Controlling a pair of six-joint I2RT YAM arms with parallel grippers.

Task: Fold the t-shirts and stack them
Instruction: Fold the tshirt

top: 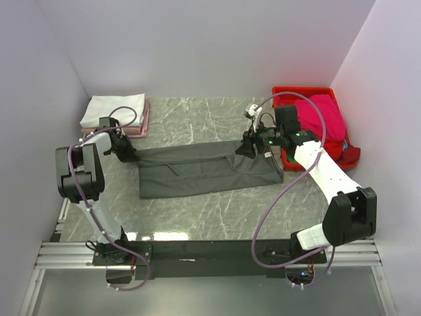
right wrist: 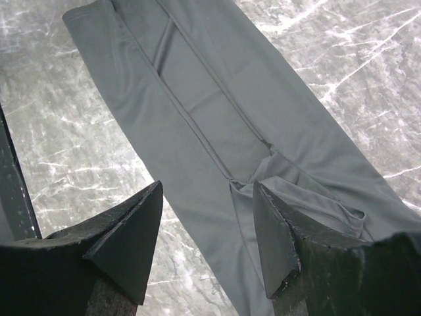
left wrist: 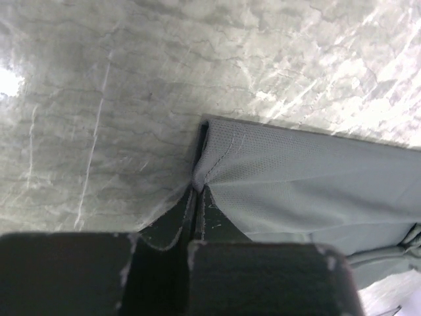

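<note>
So the charcoal tee [top: 204, 170] is lying across the middle of the desk [top: 197, 115]. It's already folded lengthwise into a long narrow band running left to right between the two arms.

The left pincer [left wrist: 197, 191] is clamped tight on the corner at the band's left end. Its wrist view shows the jaws closed, with the hem pinched into a little peak right at the tips. Best guess is that it's tugging that end to straighten the cloth.

The right pincer [right wrist: 207, 197] is over the opposite end, jaws standing well apart with nothing in them. The cloth sits below and between the fingers, bunched into a small ridge. It looks lined up to grab that end, probably so the band can be folded across its length.

The tee itself is matte dark grey in a fine knit. It's mostly flat, with a couple of long creases along its length and a stitched hem at the left edge. The right end is rumpled and the left end is neater.

The finished stuff sits in the far left corner, a white tee [top: 113, 109] folded on top of a pink tee [top: 143, 122]. The red crate [top: 306, 92] at the far right holds a magenta tee [top: 327, 117] waiting its turn, close by the right arm.
</note>
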